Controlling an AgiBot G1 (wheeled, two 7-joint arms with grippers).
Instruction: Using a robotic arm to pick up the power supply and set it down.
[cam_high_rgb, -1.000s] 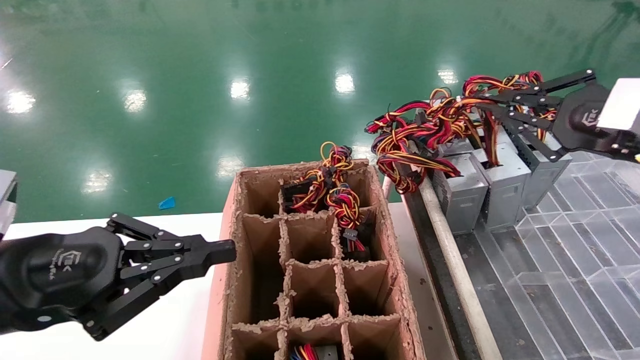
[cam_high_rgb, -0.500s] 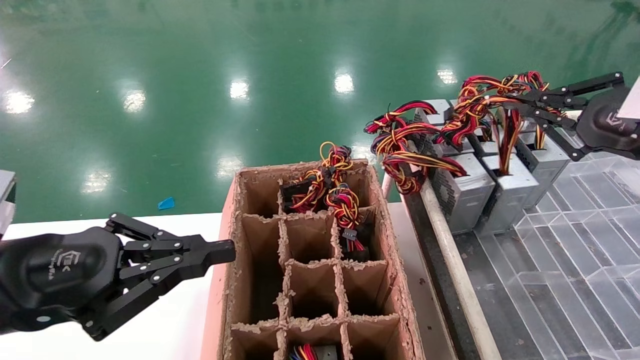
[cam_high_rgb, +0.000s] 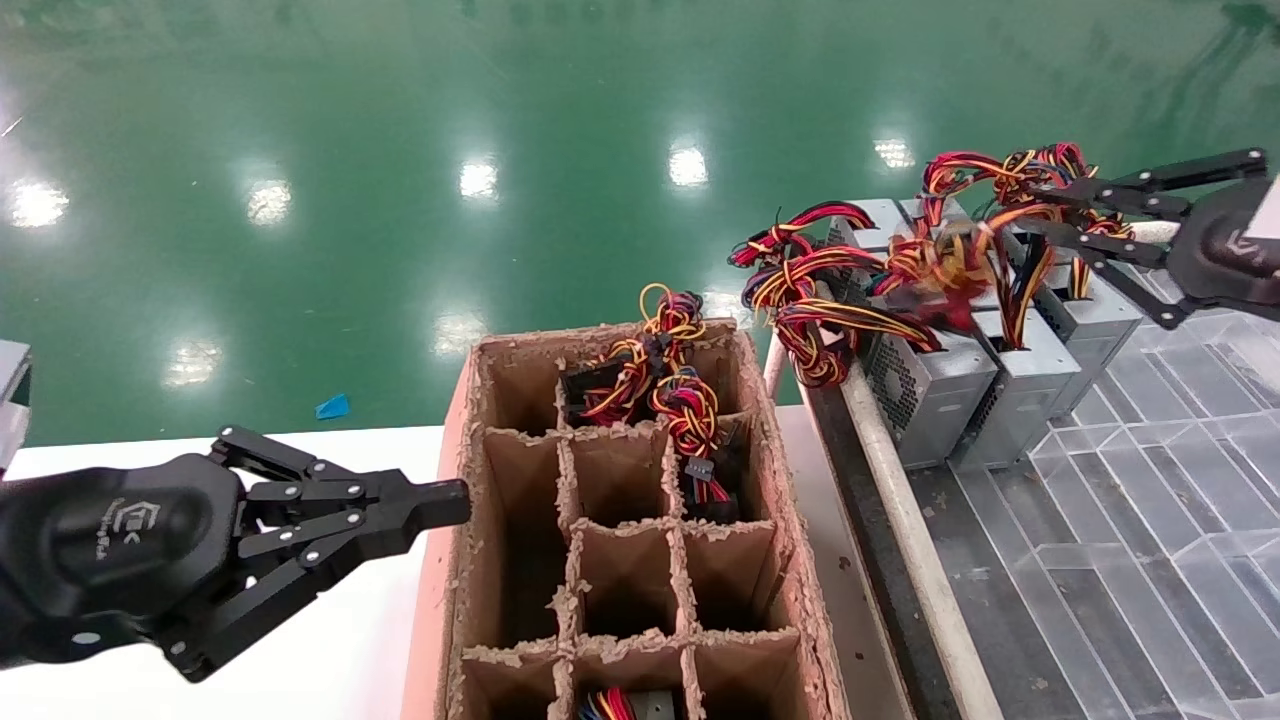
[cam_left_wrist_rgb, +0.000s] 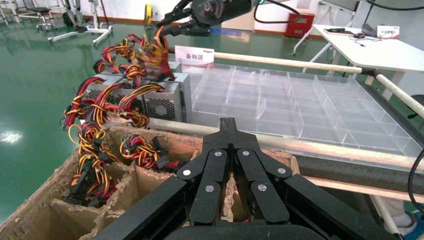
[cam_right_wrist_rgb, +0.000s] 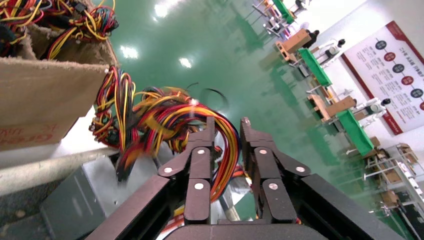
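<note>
Grey, vented power supplies; loose multicoloured wires

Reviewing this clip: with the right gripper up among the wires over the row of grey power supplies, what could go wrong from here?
1. The right gripper is open among loose looped wires, not on a metal case; closing here would likely catch wires only.
2. The power supplies stand packed side by side with tangled wires; lifting one may drag a neighbour.
3. They sit close to the rail; a tug could tip one toward the cardboard box.
</note>
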